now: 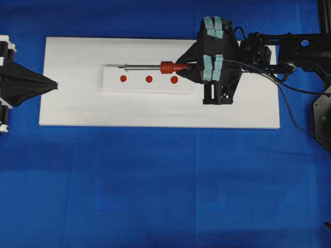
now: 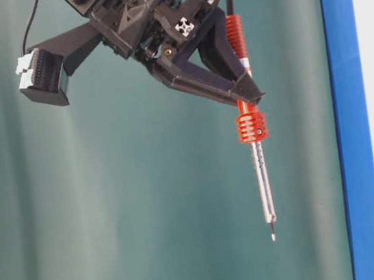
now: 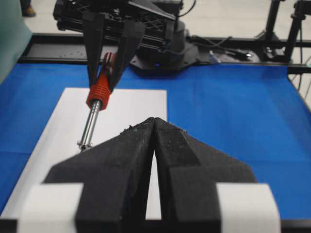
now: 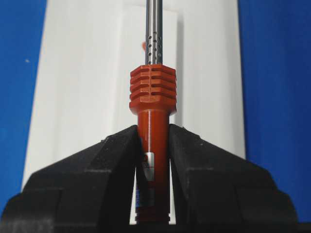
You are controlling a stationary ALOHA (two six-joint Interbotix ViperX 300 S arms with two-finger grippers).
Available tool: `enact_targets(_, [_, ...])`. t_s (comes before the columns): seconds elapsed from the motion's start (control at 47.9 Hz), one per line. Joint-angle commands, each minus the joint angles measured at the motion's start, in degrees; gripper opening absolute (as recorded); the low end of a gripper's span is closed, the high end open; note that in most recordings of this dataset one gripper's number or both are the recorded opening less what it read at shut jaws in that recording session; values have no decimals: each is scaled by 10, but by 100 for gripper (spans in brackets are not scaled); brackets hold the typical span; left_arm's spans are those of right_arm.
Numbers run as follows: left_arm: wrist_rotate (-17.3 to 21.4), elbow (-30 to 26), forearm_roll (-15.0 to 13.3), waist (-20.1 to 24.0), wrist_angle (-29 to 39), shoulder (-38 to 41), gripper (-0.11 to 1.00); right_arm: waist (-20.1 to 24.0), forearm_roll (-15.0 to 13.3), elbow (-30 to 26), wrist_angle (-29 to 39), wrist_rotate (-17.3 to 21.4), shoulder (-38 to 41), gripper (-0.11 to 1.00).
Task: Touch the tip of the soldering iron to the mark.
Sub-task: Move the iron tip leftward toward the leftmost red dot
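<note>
Two right gripper [image 4: 152, 145] jaws clamped on soldering iron [image 4: 151, 104] handle, left gripper [image 3: 153, 127] jaws closed, empty

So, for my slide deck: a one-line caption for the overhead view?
Right gripper holds red-handled soldering iron level above three red dots on white board.

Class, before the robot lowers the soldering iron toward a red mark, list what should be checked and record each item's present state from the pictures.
1. Right gripper shut on the soldering iron: ok.
2. Iron straight in the jaws, tip leading: ok.
3. Tip touching a mark: not ok; it hangs clear in the table-level view.
4. Red marks on the white block uncovered: ok.
5. Left gripper shut, away from the block: ok.
6. Which mark is meant: cannot tell.
</note>
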Motion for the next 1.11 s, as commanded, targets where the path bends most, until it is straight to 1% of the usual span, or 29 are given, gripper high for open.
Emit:
enact_targets(0.0, [-1, -5, 1, 1, -3, 2, 0, -6, -4, -17, -2, -1, -11, 6])
enact_targets(0.104, [-1, -5, 1, 1, -2, 2, 0, -6, -4, -18, 0, -1, -9, 6])
enact_targets(0.293, [-1, -5, 1, 1, -2, 2, 0, -7, -4, -24, 34, 3, -4, 6])
enact_targets(0.418, [-1, -5, 1, 1, -2, 2, 0, -11, -4, -34, 85, 11, 5, 6])
enact_targets(0.585, [-1, -5, 1, 1, -2, 3, 0, -15, -4, -51, 149, 10, 18, 6])
enact_targets(0.711, [-1, -4, 1, 1, -2, 2, 0, -17, -4, -58, 178, 11, 24, 6])
enact_targets(0.836, [-1, -3, 1, 1, -2, 3, 0, -18, -4, -59, 186, 11, 24, 6])
enact_targets(1.087, [-1, -2, 2, 1, -2, 2, 0, -18, -4, -59, 176, 11, 25, 6])
